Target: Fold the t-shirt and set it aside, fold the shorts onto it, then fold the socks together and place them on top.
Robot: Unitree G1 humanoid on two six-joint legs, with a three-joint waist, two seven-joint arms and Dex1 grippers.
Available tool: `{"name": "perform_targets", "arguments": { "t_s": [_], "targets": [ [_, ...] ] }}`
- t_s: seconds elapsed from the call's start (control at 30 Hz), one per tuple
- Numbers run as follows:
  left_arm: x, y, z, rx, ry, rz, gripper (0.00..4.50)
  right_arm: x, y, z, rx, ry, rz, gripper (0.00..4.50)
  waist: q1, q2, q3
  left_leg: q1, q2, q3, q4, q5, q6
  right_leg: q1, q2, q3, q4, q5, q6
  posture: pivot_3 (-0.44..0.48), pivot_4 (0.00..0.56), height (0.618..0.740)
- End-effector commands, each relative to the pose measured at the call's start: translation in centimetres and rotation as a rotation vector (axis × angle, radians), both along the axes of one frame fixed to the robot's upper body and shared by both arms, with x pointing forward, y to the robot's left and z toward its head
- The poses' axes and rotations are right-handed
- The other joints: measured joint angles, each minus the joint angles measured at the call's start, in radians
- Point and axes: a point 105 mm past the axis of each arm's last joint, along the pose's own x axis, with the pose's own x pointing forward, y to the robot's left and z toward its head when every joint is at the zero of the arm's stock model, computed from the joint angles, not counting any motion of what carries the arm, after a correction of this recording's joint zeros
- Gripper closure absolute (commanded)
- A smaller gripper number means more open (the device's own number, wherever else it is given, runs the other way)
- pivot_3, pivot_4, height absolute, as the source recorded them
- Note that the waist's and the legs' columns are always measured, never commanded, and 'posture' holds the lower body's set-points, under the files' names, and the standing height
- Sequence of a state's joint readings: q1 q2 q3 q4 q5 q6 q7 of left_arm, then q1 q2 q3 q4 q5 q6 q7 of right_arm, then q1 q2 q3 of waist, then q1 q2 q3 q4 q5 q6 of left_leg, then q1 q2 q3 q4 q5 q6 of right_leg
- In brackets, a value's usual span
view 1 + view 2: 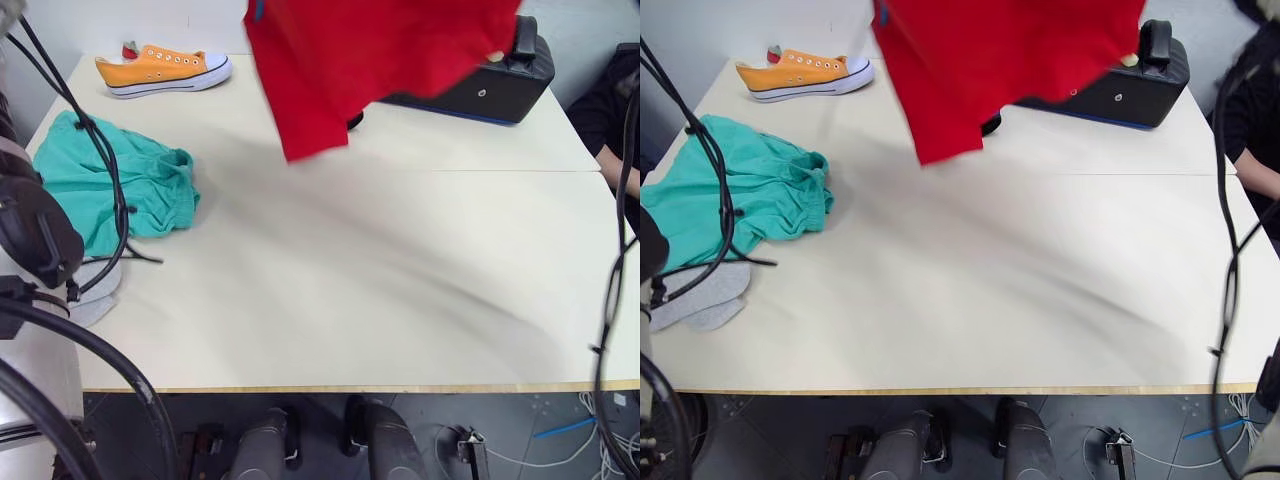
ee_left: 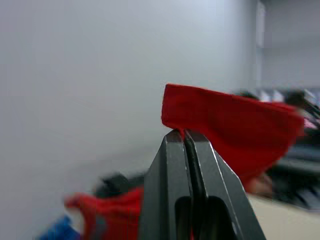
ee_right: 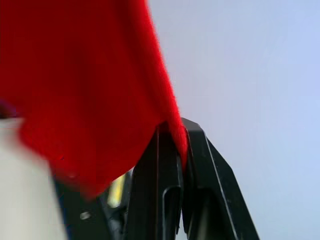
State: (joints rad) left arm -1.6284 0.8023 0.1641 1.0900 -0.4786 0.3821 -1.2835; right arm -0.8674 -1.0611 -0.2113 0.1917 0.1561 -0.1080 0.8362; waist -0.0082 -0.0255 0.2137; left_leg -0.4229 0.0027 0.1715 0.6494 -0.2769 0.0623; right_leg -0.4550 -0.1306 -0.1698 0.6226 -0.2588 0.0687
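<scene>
The red t-shirt [image 1: 350, 60] hangs in the air over the far middle of the table, its lower corner dangling toward the tabletop. My left gripper [image 2: 184, 134] is shut on an edge of the t-shirt [image 2: 230, 125]. My right gripper [image 3: 172, 131] is shut on another edge of the t-shirt [image 3: 75, 85]. The teal shorts [image 1: 735, 190] lie crumpled at the table's left side. The grey socks [image 1: 700, 292] lie by the near left edge, just in front of the shorts.
An orange sneaker [image 1: 165, 70] sits at the far left corner of the cream table [image 1: 380, 280]. A black case [image 1: 490, 85] stands at the far right. A person's arm [image 1: 1255, 170] shows at the right edge.
</scene>
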Motion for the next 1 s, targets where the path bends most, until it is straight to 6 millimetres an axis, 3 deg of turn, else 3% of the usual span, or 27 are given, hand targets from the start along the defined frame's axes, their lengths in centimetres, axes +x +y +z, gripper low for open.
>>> {"name": "perform_targets", "arguments": {
  "t_s": [0.03, 0.1, 0.13, 0.2, 0.23, 0.27, 0.3, 0.37, 0.5, 0.77, 0.87, 1.0],
  "targets": [
    [-1.7, 1.0, -5.9, 0.248, 0.154, -0.128, 4.50, -1.8, -1.1, -2.8, -0.013, 0.156, 0.016, 4.47, 0.001, 0.000, 0.000, -0.001, 0.000, 0.000, 0.001, 0.000, 0.001, 0.001, 0.000, 0.002, -0.002, -0.001, 0.001, 0.000, 0.150, 0.740],
    [-2.3, 1.5, -10.7, 0.373, 0.264, -0.158, 4.50, -2.1, -1.4, -7.5, -0.048, 0.325, 0.018, 4.47, 0.000, 0.000, 0.001, 0.001, 0.001, -0.006, 0.006, -0.001, 0.001, 0.005, 0.000, 0.005, -0.001, -0.002, 0.001, 0.000, 0.150, 0.740],
    [-2.5, 1.8, -14.9, 0.445, 0.356, -0.152, 4.50, -2.4, -1.2, -11.6, -0.042, 0.455, 0.033, 4.47, -0.003, 0.001, 0.005, 0.002, 0.002, -0.006, 0.009, -0.001, 0.002, 0.006, 0.000, 0.006, -0.001, -0.002, 0.001, 0.000, 0.150, 0.740],
    [-3.6, 2.0, -20.7, 0.547, 0.476, -0.147, 4.50, -3.7, -0.8, -17.3, -0.044, 0.637, 0.062, 4.47, -0.007, 0.003, 0.000, -0.002, 0.007, -0.007, 0.023, 0.001, 0.007, 0.009, -0.001, 0.012, 0.000, 0.010, -0.002, 0.000, 0.150, 0.740],
    [-4.5, 1.8, -23.0, 0.590, 0.517, -0.147, 4.50, -4.6, -0.5, -19.9, -0.064, 0.708, 0.072, 4.47, -0.009, 0.006, -0.005, 0.020, 0.009, -0.010, 0.017, -0.004, 0.003, 0.032, -0.006, 0.013, -0.013, 0.010, -0.003, 0.000, 0.150, 0.740],
    [-5.7, 1.6, -24.8, 0.625, 0.556, -0.162, 4.50, -5.4, -0.2, -22.0, -0.070, 0.773, 0.085, 4.47, -0.012, 0.009, -0.007, 0.035, 0.013, -0.014, 0.014, -0.017, -0.002, 0.050, -0.001, 0.010, -0.025, 0.009, -0.004, 0.000, 0.150, 0.740],
    [-7.0, 1.5, -26.1, 0.652, 0.589, -0.183, 4.50, -6.5, 0.2, -23.8, -0.083, 0.829, 0.103, 4.47, -0.015, 0.011, -0.005, 0.035, 0.016, -0.015, 0.014, -0.021, 0.002, 0.054, 0.001, 0.009, -0.030, 0.009, -0.005, 0.000, 0.150, 0.740],
    [-8.9, 1.4, -27.5, 0.677, 0.636, -0.211, 4.50, -8.0, 0.5, -25.6, -0.084, 0.912, 0.128, 4.47, -0.016, 0.010, -0.004, 0.029, 0.015, -0.017, 0.013, -0.019, 0.002, 0.044, -0.002, 0.015, -0.023, 0.008, -0.007, 0.000, 0.150, 0.740],
    [-11.5, 1.9, -28.0, 0.698, 0.712, -0.240, 4.50, -10.3, 0.5, -27.2, -0.084, 1.033, 0.151, 4.47, -0.014, 0.011, -0.005, 0.026, 0.014, -0.016, 0.015, -0.013, -0.010, 0.036, -0.004, 0.013, -0.012, 0.004, -0.012, 0.000, 0.150, 0.740],
    [-14.5, 2.4, -26.5, 0.726, 0.827, -0.363, 4.50, -12.3, 0.1, -26.8, -0.026, 1.229, 0.218, 4.47, -0.011, 0.013, -0.006, 0.032, 0.016, -0.017, 0.014, -0.013, -0.011, 0.040, -0.002, 0.011, -0.010, 0.000, -0.015, 0.000, 0.150, 0.740],
    [-13.6, 2.3, -26.0, 0.684, 0.804, -0.338, 4.50, -12.4, 0.2, -26.1, 0.037, 1.293, 0.249, 4.47, -0.003, 0.013, -0.006, 0.032, 0.016, -0.017, 0.013, -0.014, -0.012, 0.040, -0.002, 0.011, -0.010, 0.000, -0.015, 0.000, 0.150, 0.740],
    [-9.5, 1.8, -25.3, 0.522, 0.784, -0.254, 4.50, -11.9, 0.7, -25.6, 0.174, 1.402, 0.307, 4.47, 0.017, 0.014, -0.006, 0.032, 0.016, -0.018, 0.014, -0.014, -0.012, 0.040, -0.002, 0.011, -0.010, 0.000, -0.015, 0.000, 0.150, 0.740]
  ]
}}
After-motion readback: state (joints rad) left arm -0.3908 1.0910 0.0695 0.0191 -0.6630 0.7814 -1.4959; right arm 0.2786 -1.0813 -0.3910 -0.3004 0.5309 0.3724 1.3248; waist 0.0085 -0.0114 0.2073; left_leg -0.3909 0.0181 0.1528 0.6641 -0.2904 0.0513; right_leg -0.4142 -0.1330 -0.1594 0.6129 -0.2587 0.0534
